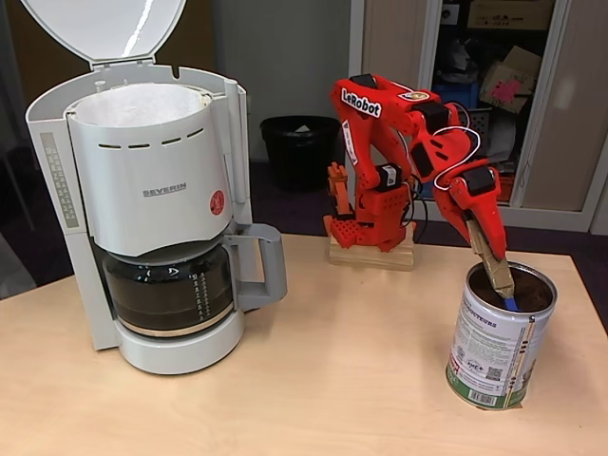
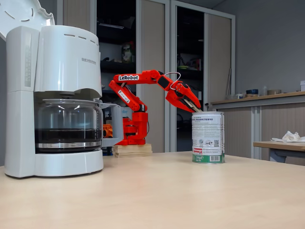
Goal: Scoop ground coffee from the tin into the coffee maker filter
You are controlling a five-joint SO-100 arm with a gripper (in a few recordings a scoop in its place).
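Nearest to the camera in a fixed view, one tin (image 1: 501, 340) stands upright on the light wooden counter (image 1: 313, 380), at the right side. Its lid is off, and inside there is ground coffee (image 1: 530, 296) — a dark brown surface a little below the shiny rim. The label is white and green, with a small QR code low on the side. In both fixed views the tin stands well apart from the coffee maker.

A wooden handle with a blue end (image 1: 498, 269) goes down into the tin, and its tip touches the coffee. The gripper (image 1: 482, 228) of the single red arm (image 1: 408, 142) is pinching the upper part of this handle, its fingers pressed on it from both sides. In the other fixed view the gripper (image 2: 193, 106) points down over the tin (image 2: 208, 137), just at the rim.

At the left stands one white coffee maker (image 1: 152, 199) with its lid (image 1: 104, 28) lifted. In the top, a white paper filter (image 1: 142, 103) sits in the holder; I cannot tell if any coffee is in it. One glass carafe (image 1: 169, 290) rests below — a dark liquid fills its lower part.

Further back, the arm's base is fixed on a small wooden block (image 1: 372, 256) at the counter's far edge. Behind, on the floor, there is one black bin (image 1: 300, 150).
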